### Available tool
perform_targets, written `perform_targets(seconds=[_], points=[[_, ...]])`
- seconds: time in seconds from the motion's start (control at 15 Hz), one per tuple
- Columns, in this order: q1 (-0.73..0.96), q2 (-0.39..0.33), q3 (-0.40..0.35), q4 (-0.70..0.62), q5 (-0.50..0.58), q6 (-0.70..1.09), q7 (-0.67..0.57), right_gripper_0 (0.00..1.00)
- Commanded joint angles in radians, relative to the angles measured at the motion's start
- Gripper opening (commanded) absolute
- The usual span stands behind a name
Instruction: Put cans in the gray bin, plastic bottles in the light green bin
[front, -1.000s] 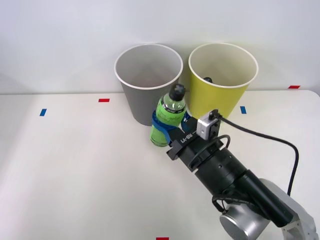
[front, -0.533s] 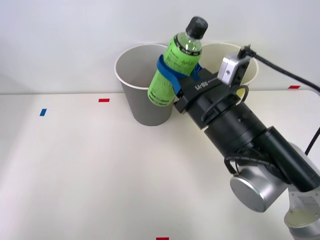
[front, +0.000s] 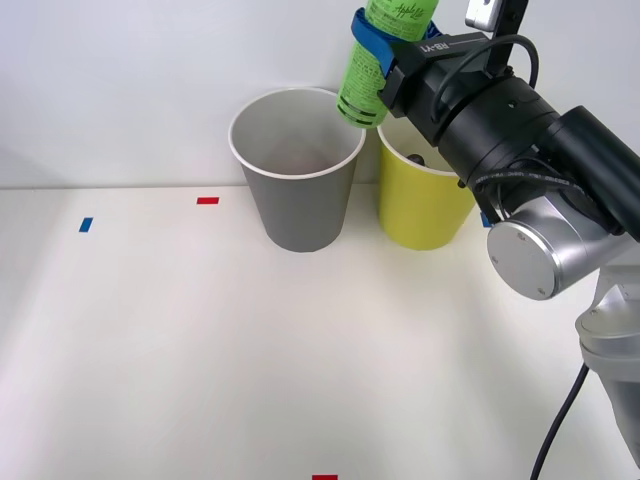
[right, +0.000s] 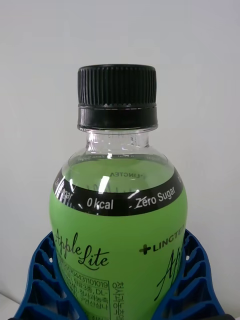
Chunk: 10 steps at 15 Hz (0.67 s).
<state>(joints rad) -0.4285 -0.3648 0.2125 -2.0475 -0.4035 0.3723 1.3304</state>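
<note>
A plastic bottle (front: 372, 70) with a bright green label hangs tilted high above the table, its top cut off by the front view's edge. My right gripper (front: 376, 38) is shut on it, the blue ribbed fingers (right: 44, 280) hugging both sides of its body (right: 120, 250) below the black cap (right: 117, 95). The bottle's base hovers over the gap between the gray bin (front: 296, 200) and the light green bin (front: 422, 210), above their rims. Both bins stand upright side by side at the back of the table. A small dark thing (front: 415, 157) shows inside the light green bin.
Red tape marks (front: 208, 200) (front: 324, 478) and a blue one (front: 86, 224) lie on the white table (front: 180, 340). A white wall rises close behind the bins. My arm's black and silver body (front: 520, 190) reaches over the table's right side.
My right gripper has lifted the bottle from in front of the bins up to well above their rims, moving slightly right toward the light green bin.
</note>
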Motion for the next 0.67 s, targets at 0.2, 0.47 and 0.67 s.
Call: perform_targets(seconds=[0.2, 0.47, 0.67], points=[[-0.161, -0.052, 0.004, 0.285, 0.008, -0.088, 0.010, 0.00], [-0.227, -0.138, 0.021, 0.402, 0.011, -0.095, 0.018, 0.00], [-0.227, -0.141, 0.022, 0.461, 0.034, -0.095, 0.027, 0.00]])
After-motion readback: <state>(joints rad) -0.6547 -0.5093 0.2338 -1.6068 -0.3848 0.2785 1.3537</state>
